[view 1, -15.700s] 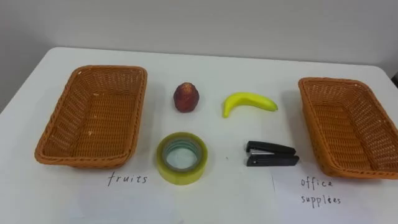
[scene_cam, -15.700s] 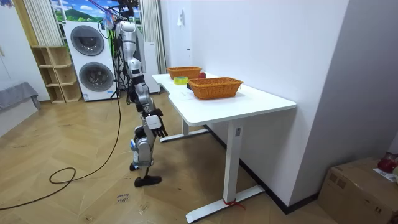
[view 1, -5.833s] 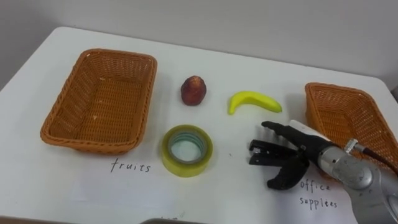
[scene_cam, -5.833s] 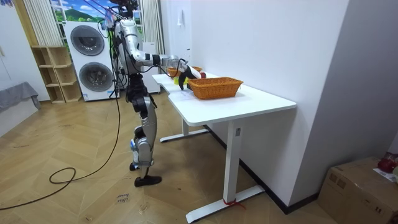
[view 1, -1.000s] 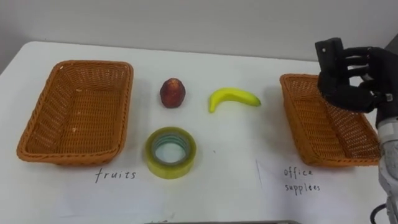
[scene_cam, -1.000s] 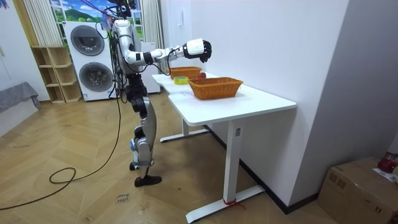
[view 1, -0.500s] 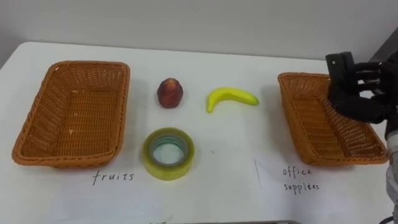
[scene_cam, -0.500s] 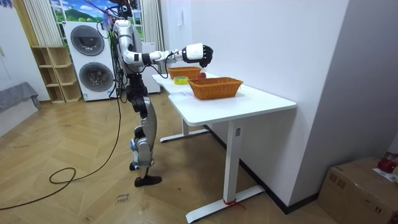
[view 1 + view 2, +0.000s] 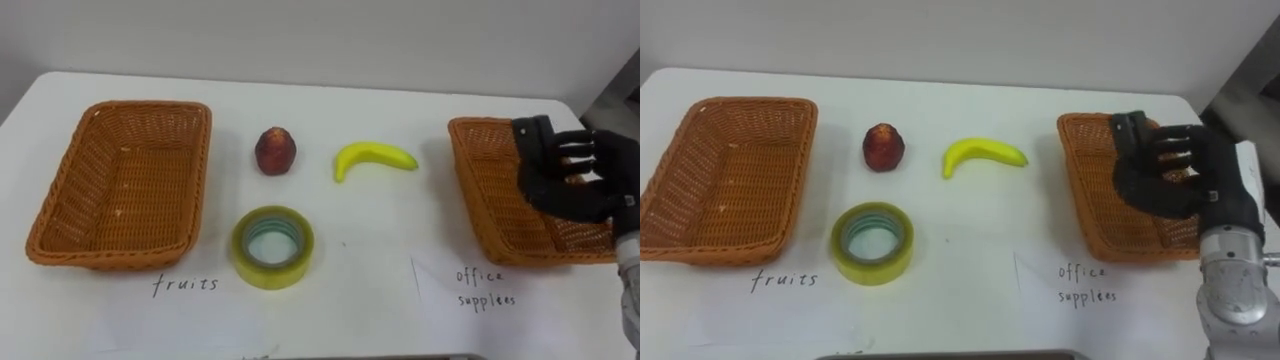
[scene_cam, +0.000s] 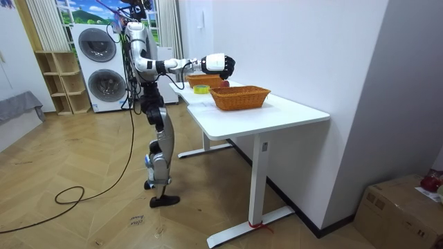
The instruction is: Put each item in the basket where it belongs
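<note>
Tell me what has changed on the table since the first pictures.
The right hand came in, took the black stapler off the table by the office supplies label, lifted it and has brought it down over the right basket, fingers curled round it. The red fruit, banana, tape roll and left basket lie as before.
</note>
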